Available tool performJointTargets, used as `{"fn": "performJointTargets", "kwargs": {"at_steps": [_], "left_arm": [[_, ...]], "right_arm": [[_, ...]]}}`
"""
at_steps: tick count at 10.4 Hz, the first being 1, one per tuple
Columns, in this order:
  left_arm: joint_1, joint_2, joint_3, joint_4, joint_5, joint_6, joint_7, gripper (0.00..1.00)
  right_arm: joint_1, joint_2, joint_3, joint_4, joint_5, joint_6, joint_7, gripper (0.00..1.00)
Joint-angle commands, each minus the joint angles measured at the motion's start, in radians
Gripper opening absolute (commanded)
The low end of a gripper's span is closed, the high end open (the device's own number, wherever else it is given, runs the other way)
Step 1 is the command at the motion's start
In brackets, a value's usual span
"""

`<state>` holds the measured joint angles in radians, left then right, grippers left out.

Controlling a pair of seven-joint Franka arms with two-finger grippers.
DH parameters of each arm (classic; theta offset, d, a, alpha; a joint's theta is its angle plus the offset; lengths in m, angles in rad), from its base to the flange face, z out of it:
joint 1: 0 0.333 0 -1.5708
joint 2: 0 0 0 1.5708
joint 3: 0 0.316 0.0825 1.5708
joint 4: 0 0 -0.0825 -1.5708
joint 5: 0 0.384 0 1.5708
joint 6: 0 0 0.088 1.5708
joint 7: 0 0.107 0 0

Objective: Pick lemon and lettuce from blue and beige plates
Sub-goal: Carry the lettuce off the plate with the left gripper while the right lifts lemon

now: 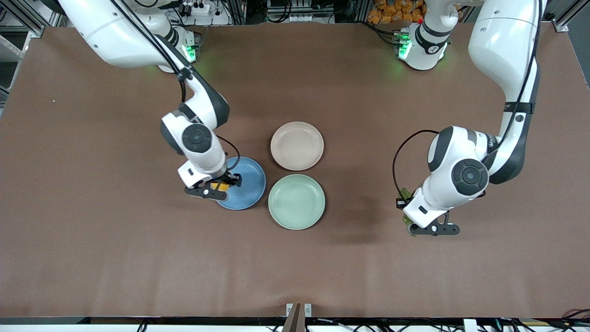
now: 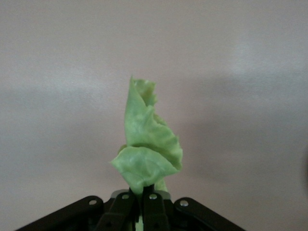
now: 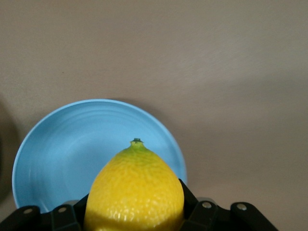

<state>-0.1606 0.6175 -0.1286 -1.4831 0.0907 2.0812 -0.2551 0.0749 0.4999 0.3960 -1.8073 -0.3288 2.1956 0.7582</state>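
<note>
My right gripper [image 1: 220, 186] is shut on the yellow lemon [image 1: 221, 186] and holds it above the rim of the blue plate [image 1: 251, 182]. In the right wrist view the lemon [image 3: 135, 192] fills the space between the fingers, with the blue plate [image 3: 62, 149] below it. My left gripper [image 1: 410, 220] is shut on the green lettuce [image 1: 406, 193] and holds it over bare table toward the left arm's end. In the left wrist view the lettuce [image 2: 147, 149] sticks out from the shut fingers. The beige plate [image 1: 297, 145] is empty.
A pale mint-green plate [image 1: 297, 201] sits empty, nearer the front camera than the beige plate and beside the blue one. The brown table [image 1: 92, 240] stretches around the three plates.
</note>
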Motion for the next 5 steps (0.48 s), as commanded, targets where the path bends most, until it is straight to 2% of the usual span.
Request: {"fn": "performJointTargets", "kwargs": {"at_steps": [1, 2, 3, 5], "left_arm": [[0.013, 0.027, -0.009, -0.003, 0.023, 0.034, 0.036, 0.0], [0.013, 0.036, -0.009, -0.003, 0.024, 0.037, 0.039, 0.7], [0.013, 0.034, -0.009, -0.003, 0.043, 0.04, 0.04, 1.0], [0.021, 0.019, -0.013, -0.022, 0.047, 0.042, 0.04, 1.0]], "right_arm": [[-0.029, -0.134, -0.052, -0.029, 0.104, -0.112, -0.202, 0.0], [-0.035, -0.158, -0.077, -0.03, 0.115, -0.14, -0.245, 0.0], [-0.046, -0.176, -0.103, -0.032, 0.116, -0.164, -0.287, 0.0], [-0.049, -0.208, -0.163, -0.032, 0.155, -0.166, -0.393, 0.0]]}}
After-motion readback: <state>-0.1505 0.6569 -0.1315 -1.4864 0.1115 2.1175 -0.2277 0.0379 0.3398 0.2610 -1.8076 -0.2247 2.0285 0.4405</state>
